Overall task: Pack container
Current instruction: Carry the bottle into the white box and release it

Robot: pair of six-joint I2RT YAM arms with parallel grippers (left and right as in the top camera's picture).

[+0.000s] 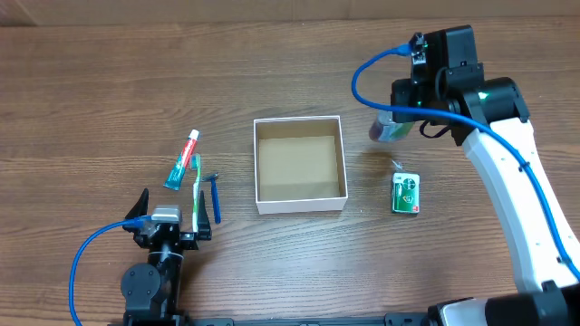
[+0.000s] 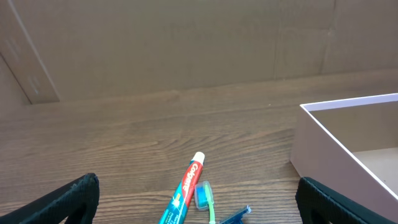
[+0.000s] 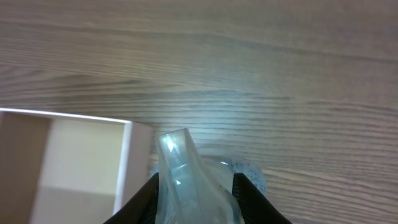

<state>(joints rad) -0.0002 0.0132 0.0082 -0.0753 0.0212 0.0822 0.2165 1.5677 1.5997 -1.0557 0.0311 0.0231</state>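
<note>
Near the middle of the brown wooden table [image 1: 109,72]: the square, shallow, lidless cardboard box [image 1: 302,205], white-walled and brown inside, sides square to the table edges. Just left of it, three toiletries close together. Farthest from the box, a red, white and teal toothpaste tube [image 1: 182,159], lying aslant with its white cap pointing away from the robot. Beside that, a slim green-and-white toothbrush [image 1: 197,195] with a blue head next to the tube's capped half. Nearest the box but clear of its wall, a blue razor [image 1: 216,197]. Right of the box and apart from it, a small green and white pack [image 1: 406,194] lying flat on the wood. Beyond that pack, off the box's far right corner, the right gripper [image 3: 196,199], black fingers closed against both sides of a translucent, pale plastic bottle [image 3: 183,168] and pinching it firmly. The bottle is lifted off the wood. At the near edge, just behind the toothbrush handle, the left gripper [image 2: 198,183], fingers spread wide apart, gripping nothing.
</note>
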